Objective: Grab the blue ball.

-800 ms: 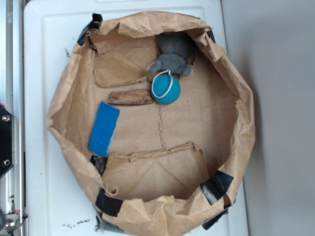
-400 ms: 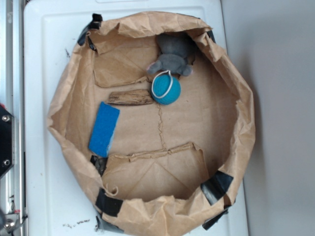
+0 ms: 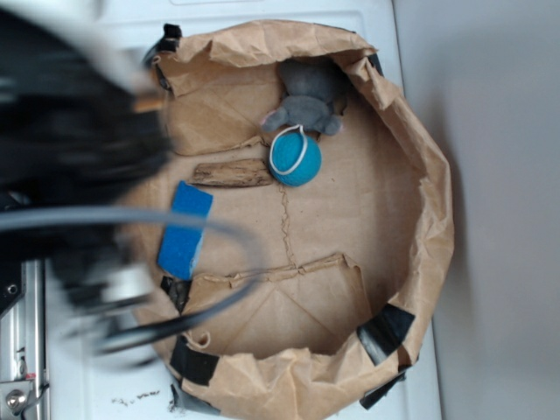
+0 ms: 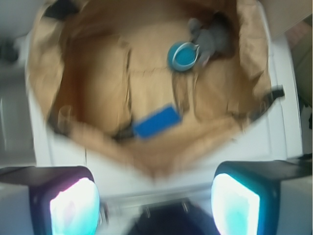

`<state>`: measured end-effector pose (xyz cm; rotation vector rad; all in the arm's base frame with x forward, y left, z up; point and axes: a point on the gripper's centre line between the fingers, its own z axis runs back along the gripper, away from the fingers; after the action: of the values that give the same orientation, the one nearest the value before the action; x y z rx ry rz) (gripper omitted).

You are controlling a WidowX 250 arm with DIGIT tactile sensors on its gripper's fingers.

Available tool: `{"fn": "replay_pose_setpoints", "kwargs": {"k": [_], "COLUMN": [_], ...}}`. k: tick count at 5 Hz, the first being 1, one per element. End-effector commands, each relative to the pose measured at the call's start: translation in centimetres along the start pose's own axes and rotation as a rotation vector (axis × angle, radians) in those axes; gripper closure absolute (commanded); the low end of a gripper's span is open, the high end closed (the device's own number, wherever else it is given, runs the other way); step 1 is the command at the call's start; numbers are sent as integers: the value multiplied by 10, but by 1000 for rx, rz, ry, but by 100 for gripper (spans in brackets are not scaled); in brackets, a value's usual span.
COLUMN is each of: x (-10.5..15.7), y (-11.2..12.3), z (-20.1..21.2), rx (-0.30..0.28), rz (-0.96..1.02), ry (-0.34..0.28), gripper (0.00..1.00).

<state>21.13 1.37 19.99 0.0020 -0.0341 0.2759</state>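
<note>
The approach is in hand, nothing grasped; the gripper hangs with its fingers spread wide and empty, above the near rim of the paper bag; the blue ball lies near the bag's far edge, touching the grey plush mouse, beside a wood scrap; next the arm must travel over the blue sponge and descend centred on the ball.
</note>
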Motion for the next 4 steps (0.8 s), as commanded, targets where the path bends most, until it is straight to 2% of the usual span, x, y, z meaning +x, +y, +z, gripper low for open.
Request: {"fn": "replay_pose_setpoints", "kwargs": {"k": [1,3,4], "x": [48,48,35], "y": [-10,-10,-4], "z": [-13,-13,-30], "rx": [33,33,43], "rz": [64,64,63], "ry": [-87,-87,-122], "gripper": [0,0,0]}}
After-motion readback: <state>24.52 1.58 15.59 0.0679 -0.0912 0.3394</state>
